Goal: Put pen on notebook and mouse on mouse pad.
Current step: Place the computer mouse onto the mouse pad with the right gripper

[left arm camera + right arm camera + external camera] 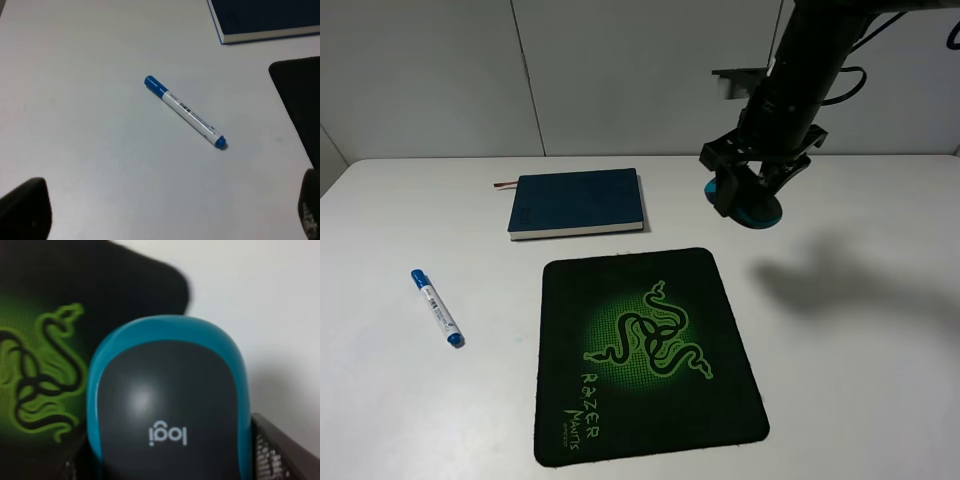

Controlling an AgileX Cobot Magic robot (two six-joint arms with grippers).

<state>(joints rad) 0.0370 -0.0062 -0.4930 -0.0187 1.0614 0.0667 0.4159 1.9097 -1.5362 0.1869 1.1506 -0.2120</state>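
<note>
The mouse (pixel 752 205), dark grey on top with teal sides, hangs in the air to the right of the notebook (pixel 577 201), with my right gripper (pixel 755 185) shut on it. In the right wrist view the mouse (pixel 170 400) fills the frame, with the mouse pad (pixel 40 340) behind it to the left. The black mouse pad (pixel 645 350) lies flat mid-table. The pen (pixel 438 308) rests on the table at the left, apart from the notebook. My left gripper (pixel 165 212) is open above the table, short of the pen (pixel 186 112). The left arm is not in the exterior view.
The white table (pixel 860 380) runs back to a pale wall. A corner of the notebook (pixel 265 20) and an edge of the mouse pad (pixel 300 100) show in the left wrist view.
</note>
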